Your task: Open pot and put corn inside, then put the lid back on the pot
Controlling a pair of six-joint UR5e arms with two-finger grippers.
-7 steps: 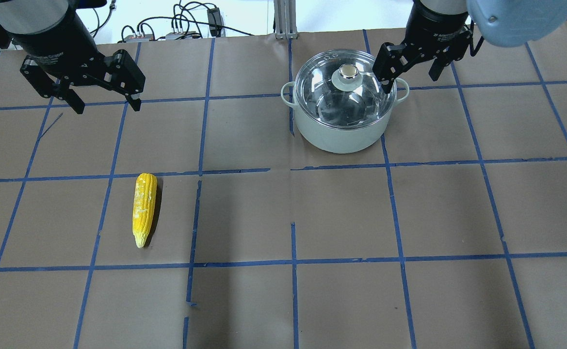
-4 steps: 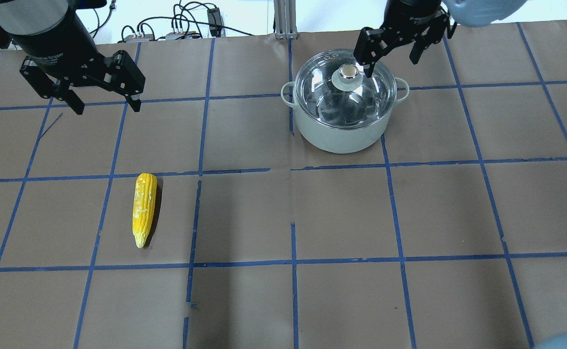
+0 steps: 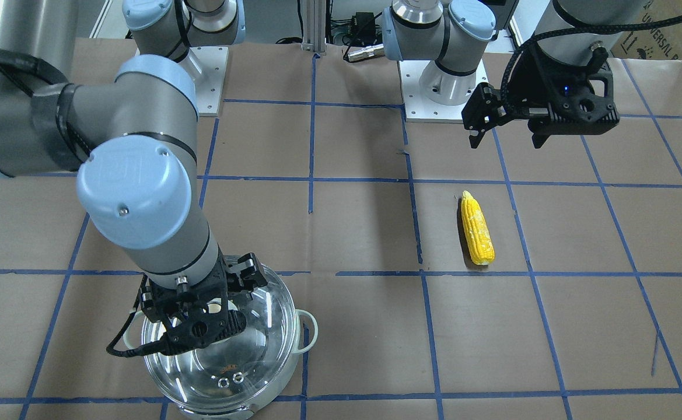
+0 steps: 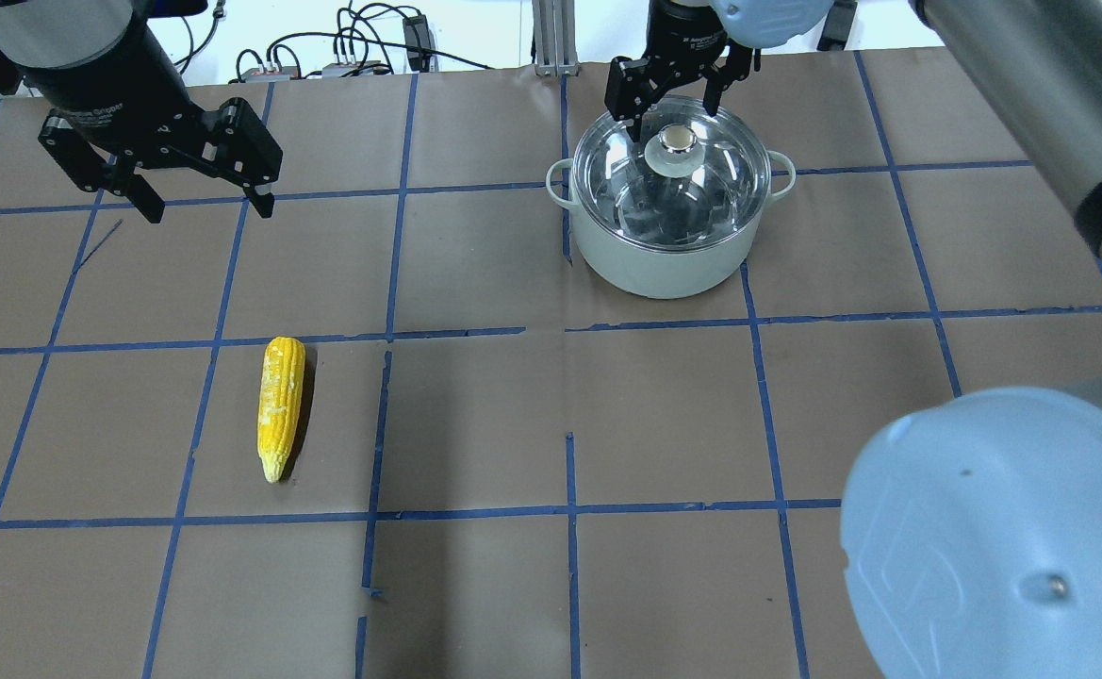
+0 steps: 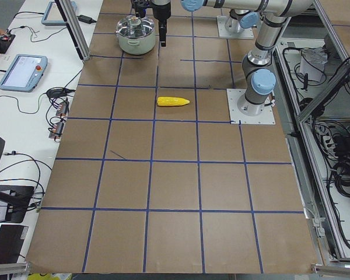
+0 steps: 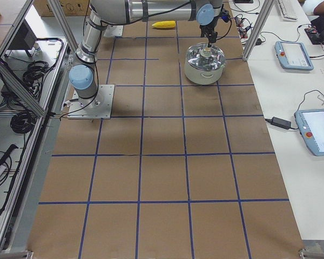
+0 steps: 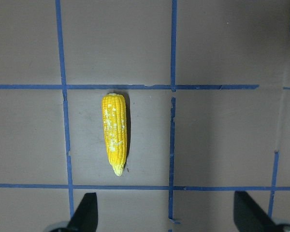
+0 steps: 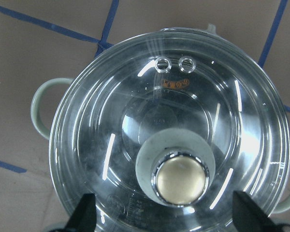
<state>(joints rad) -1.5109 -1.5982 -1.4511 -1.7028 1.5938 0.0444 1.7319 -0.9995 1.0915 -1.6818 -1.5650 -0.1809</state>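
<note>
The pot [image 4: 654, 264] stands at the back right of the table with the glass lid [image 4: 711, 203] on it. My right gripper [image 4: 675, 118] is open and hovers over the lid's metallic knob [image 4: 676, 140]. In the right wrist view the knob [image 8: 180, 180] lies between my spread fingertips [image 8: 87, 212], above the lid [image 8: 106, 121]. The corn [image 4: 281, 407] lies flat at the left, tip toward the front. My left gripper [image 4: 208, 209] is open and empty, high above the table behind the corn [image 7: 115, 134].
The right arm's elbow [image 4: 994, 528] fills the overhead view's lower right. Cables and power boxes [image 4: 353, 47] lie beyond the table's back edge. The arms' base plates [image 3: 446, 87] sit at the robot's side. Blue tape lines grid the brown table.
My right gripper has moved left from beside the pot's right handle to over the lid's knob. The left arm, corn, pot and lid have not moved.
</note>
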